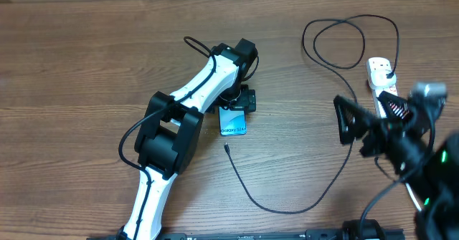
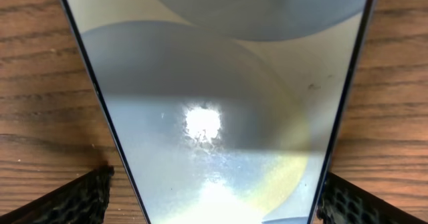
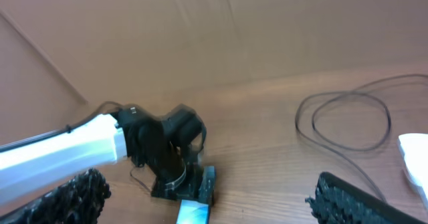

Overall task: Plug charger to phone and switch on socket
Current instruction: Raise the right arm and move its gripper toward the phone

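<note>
Overhead: the left gripper [image 1: 238, 100] stands over the phone [image 1: 232, 121] on the counter [image 1: 86, 68]. The charger [image 1: 287, 208] tip lies loose just beside the phone, and its far end reaches the socket [image 1: 380, 72]. The right gripper [image 1: 343, 122] hangs near the socket.
Left wrist: jaws wide, straddling the phone, probably to steady it.
Right wrist: jaws wide, empty.

The table [image 1: 72, 68] was of brown wood, and its grain ran from left to right with some darker streaks. Behind its far edge stood a plain brown cardboard wall [image 3: 234, 30], which had a slanted crease on its left part. A dark rail [image 1: 251, 236] lay along the near edge.
</note>
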`<state>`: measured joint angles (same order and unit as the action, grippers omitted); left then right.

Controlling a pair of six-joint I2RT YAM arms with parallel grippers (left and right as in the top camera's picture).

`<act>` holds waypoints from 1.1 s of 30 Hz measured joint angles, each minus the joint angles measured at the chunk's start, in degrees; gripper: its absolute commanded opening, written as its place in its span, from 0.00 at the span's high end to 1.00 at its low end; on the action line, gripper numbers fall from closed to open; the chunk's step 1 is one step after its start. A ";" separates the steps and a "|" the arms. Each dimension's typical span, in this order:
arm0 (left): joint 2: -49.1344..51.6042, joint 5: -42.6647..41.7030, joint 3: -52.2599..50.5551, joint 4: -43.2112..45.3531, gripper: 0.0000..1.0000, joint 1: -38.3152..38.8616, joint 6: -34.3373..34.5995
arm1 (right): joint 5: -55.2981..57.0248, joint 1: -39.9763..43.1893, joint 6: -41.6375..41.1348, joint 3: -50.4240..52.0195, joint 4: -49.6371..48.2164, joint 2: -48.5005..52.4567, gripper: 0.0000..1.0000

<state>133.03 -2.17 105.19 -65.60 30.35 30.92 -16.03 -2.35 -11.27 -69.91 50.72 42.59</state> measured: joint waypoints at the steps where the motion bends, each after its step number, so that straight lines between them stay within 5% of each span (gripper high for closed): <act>1: 0.00 0.00 0.00 0.02 0.00 0.00 0.00 | -0.02 0.00 0.33 -3.37 2.69 3.10 0.00; 6: 0.00 0.00 0.00 0.02 0.00 0.00 0.00 | 0.00 0.00 0.79 -11.82 8.52 14.40 0.00; 16: 0.00 0.02 0.00 0.02 0.00 0.00 0.02 | -4.39 0.00 0.74 -12.09 13.68 30.03 0.00; 19: 0.00 0.02 0.00 0.09 0.00 0.00 0.00 | -4.74 0.00 0.90 -12.09 15.21 34.18 0.16; 20: 0.00 0.02 0.00 0.13 0.00 0.00 0.02 | -4.72 0.00 1.01 -12.09 15.67 35.06 0.16; 22: 0.00 0.02 0.00 0.22 0.00 0.00 0.02 | -4.02 0.00 0.63 -12.09 16.46 38.10 0.01; 33: 0.00 0.02 0.00 1.20 0.00 0.00 0.04 | -0.83 0.00 0.57 -10.93 16.85 50.12 0.00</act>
<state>133.03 -2.15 105.19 -64.40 30.35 30.96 -16.86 -2.35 -10.70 -80.84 67.57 92.71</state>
